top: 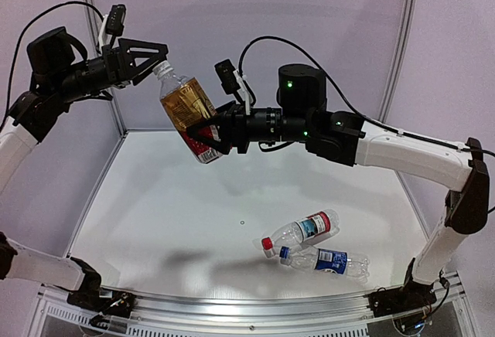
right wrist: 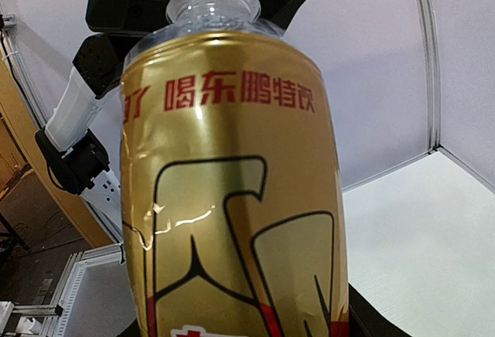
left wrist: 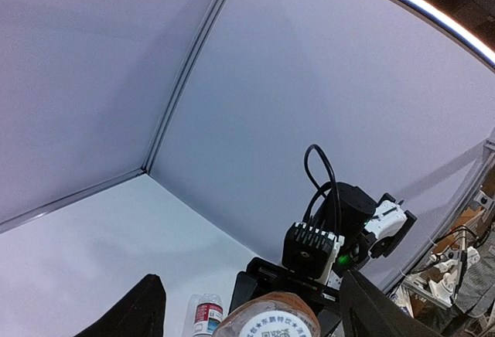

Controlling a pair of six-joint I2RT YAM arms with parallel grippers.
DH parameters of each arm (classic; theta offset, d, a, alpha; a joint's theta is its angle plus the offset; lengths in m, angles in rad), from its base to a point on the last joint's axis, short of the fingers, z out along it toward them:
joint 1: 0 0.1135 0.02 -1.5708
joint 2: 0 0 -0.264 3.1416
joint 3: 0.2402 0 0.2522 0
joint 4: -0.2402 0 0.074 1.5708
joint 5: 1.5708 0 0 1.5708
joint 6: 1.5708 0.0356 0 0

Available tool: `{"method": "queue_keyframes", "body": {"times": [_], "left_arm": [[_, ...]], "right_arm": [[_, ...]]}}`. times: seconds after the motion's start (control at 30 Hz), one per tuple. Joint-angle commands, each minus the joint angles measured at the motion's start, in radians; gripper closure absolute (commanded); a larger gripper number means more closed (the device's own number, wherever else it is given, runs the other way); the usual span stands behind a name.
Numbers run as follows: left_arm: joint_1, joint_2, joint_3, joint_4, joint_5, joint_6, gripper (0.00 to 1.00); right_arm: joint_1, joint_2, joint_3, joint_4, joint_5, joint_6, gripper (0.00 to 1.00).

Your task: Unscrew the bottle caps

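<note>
Bottle (top: 188, 109) w/ amber drink is clamped low & tilted over desk (top: 155, 221) by right end effector (top: 201, 137) so white cap (left wrist: 267, 325) is reached by left end effector (top: 159, 57), spread wide, nothing gripped.

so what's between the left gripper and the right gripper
The amber bottle, in the top view: the right gripper holds its lower body and the left gripper sits open around its cap end.

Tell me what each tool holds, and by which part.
Right tool: the amber bottle, by its lower body. Left tool: nothing; it is open around the white cap.
</note>
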Motion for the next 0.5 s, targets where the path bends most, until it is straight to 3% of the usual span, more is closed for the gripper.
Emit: {"method": "queue_keyframes", "body": {"times": [0.0, 0.47], "left_arm": [[-0.026, 0.029, -0.010, 0.074, 0.033, -0.037, 0.25], [-0.060, 0.044, 0.001, 0.072, 0.071, -0.070, 0.26]], "right_arm": [[-0.008, -0.009, 0.004, 0.019, -0.024, 0.015, 1.00], [-0.008, 0.013, 0.033, -0.035, 0.034, 0.000, 1.00]]}}
